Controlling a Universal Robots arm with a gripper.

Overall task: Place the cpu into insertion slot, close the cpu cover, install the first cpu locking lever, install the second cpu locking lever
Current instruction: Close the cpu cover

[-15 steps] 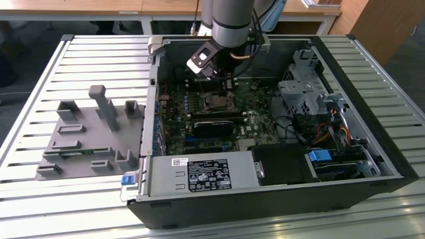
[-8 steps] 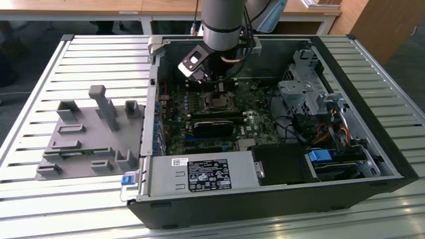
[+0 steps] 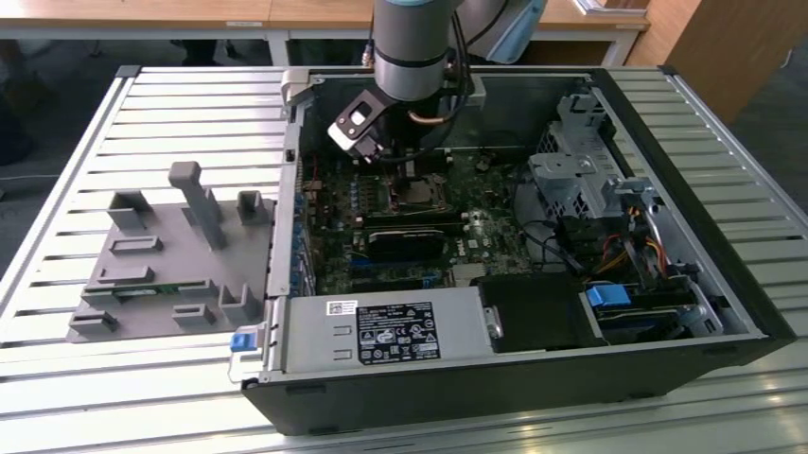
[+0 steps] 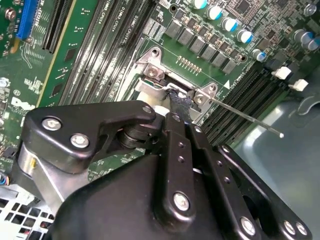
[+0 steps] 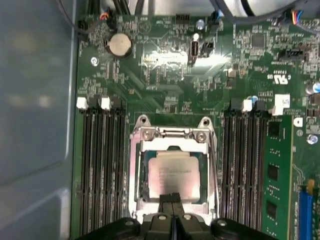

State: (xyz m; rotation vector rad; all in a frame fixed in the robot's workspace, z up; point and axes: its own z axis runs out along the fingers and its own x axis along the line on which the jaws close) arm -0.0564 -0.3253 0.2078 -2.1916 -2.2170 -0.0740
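While its fingers are pressed together, the gripper stands tip-down at the edge of the cpu cover — lowered around the cpu, seated in the insertion slot just beyond the tips — a thin locking lever sticking out alongside.

In the first wrist view, cpu cover's near edge behind the pincer.

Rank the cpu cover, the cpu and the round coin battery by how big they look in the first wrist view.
Largest to smallest:
1. cpu cover, the frame around the chip
2. cpu, within its window
3. coin battery, clearly smallest
Camera distance looks similar for all, so the ranking holds.
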